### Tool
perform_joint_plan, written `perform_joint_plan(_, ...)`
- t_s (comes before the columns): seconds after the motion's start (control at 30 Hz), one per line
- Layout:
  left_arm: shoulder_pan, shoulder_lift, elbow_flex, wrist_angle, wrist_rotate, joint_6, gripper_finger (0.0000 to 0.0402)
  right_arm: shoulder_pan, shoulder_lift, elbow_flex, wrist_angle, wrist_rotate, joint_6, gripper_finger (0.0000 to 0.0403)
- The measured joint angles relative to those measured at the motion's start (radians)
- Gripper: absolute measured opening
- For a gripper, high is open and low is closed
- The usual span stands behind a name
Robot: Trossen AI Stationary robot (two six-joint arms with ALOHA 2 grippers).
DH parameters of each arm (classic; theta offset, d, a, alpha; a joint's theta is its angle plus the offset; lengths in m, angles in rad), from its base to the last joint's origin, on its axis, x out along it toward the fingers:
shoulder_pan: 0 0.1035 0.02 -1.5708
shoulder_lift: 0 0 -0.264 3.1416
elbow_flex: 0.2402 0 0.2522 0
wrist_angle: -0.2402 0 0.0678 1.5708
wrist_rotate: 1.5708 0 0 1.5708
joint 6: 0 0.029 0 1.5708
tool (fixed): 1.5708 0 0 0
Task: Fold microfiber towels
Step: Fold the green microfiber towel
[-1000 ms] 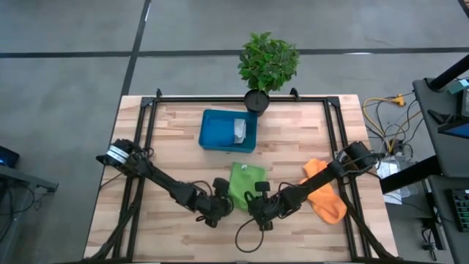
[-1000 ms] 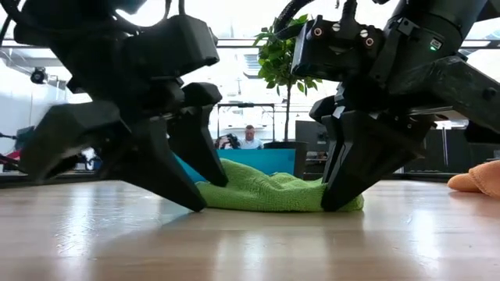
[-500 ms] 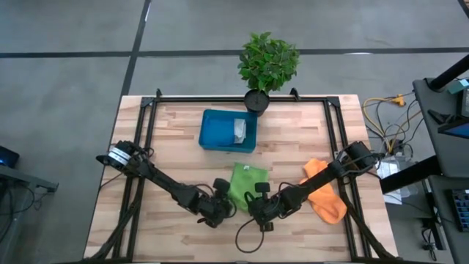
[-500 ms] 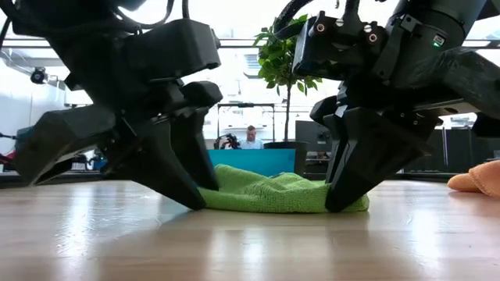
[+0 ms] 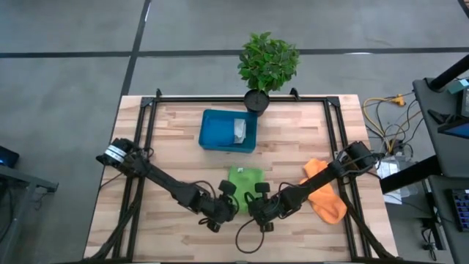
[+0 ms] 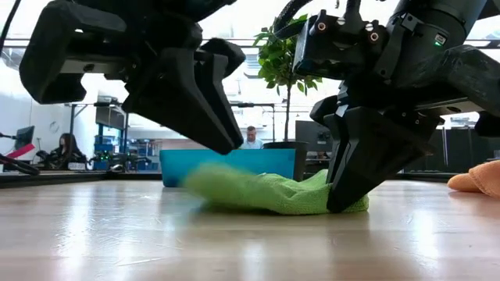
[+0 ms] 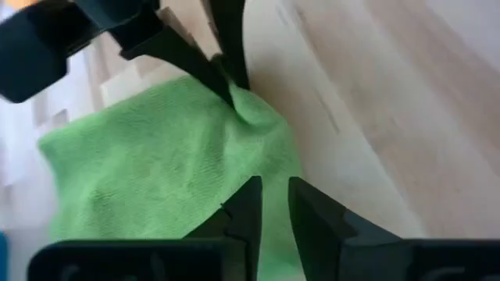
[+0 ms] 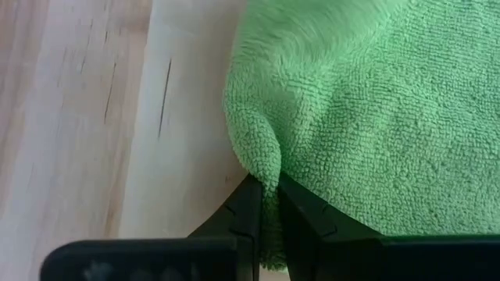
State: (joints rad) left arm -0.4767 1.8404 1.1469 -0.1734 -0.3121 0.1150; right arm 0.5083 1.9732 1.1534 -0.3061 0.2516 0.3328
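Observation:
The lime green towel (image 5: pixel 244 179) lies on the table between my two grippers and also shows in the low view (image 6: pixel 273 193). My left gripper (image 7: pixel 275 195) is empty, raised above the table (image 6: pixel 230 147). Down at the table, my right gripper (image 8: pixel 268 191) is shut on the towel's near right corner (image 6: pixel 337 207). An orange towel (image 5: pixel 324 193) lies at the right. A grey-white towel (image 5: pixel 239 130) lies in the blue tray (image 5: pixel 216 132). My left gripper hangs just above the green towel's near left edge (image 7: pixel 273 234), slanting down from the near left. That side of the towel (image 6: pixel 201 178) is lifted off the table; the rest lies flat. My right gripper pinches a fold of the towel's near right corner (image 8: pixel 264 160) between its two fingers, slanting down from the near right. The fingertips (image 6: pixel 344 204) stand at the table, and the corner stays down there.
A potted plant (image 5: pixel 268 62) stands at the table's far edge, just behind the blue tray. Bare wood lies to the left of the tray and along the near edge. People sit in the room beyond the table.
My left gripper has come away from the green towel's near left part and risen empty. From above the towel now looks shorter, its near edge drawn toward the far side. The corner in my right gripper has stayed down.

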Motion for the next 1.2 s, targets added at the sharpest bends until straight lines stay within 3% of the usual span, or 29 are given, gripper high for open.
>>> perform_joint_plan(0.2,0.001,-0.008,0.000,-0.025,0.037,-0.051,0.0089,0.000,-0.001,0.000,0.000,0.000,0.000,0.0029)
perform_joint_plan(0.5,0.013,0.025,-0.010,0.029,0.060,-0.111,0.0175,0.000,-0.001,0.000,0.000,0.000,0.000,0.0029)
perform_joint_plan(0.7,0.058,0.100,-0.006,0.022,0.233,-0.249,0.0198,0.001,-0.002,0.000,-0.001,0.000,0.003,0.0029)
perform_joint_plan(0.8,0.070,0.114,-0.001,-0.025,0.250,-0.334,0.0199,0.002,-0.002,0.000,-0.002,-0.001,0.004,0.0029)
perform_joint_plan(0.97,0.066,0.105,-0.003,-0.063,0.248,-0.344,0.0186,0.003,-0.002,0.002,0.003,-0.016,0.005,0.0029)
perform_joint_plan(1.07,0.065,0.104,-0.003,-0.068,0.238,-0.344,0.0152,0.003,-0.002,0.002,0.002,-0.017,0.004,0.0029)
perform_joint_plan(1.2,0.065,0.104,-0.004,-0.077,0.239,-0.348,0.0071,0.003,-0.008,0.002,0.002,-0.055,-0.008,0.0029)
